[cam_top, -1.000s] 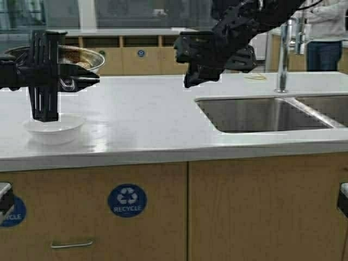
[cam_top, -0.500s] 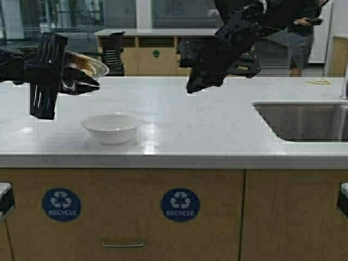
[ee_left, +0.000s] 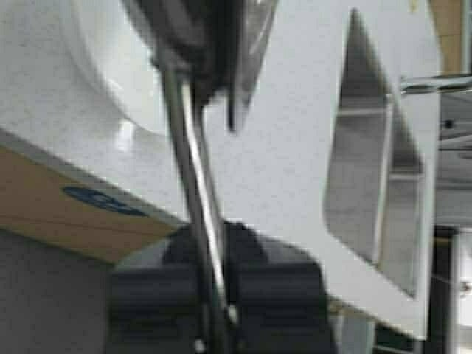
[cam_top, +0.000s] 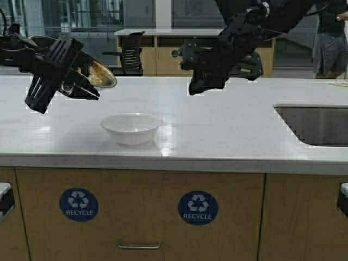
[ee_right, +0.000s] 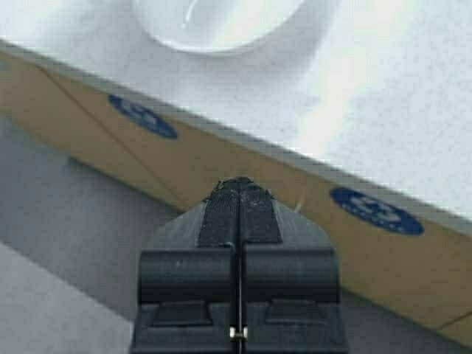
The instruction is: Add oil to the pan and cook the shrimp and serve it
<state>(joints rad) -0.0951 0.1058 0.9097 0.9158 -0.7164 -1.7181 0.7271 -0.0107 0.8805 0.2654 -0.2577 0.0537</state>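
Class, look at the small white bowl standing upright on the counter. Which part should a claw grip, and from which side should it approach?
Grip the rim of the white bowl, coming from above. It stands upright with its mouth open upward, so one finger could go inside the thin wall and one outside. The rounded, sloping outside would likely slip in a sideways pinch. The free right claw, shut, hovers to the right of the bowl.

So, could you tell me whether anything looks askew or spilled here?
Only the pan: the left end effector holds it tilted above the counter, left of the white bowl. No spill is visible.
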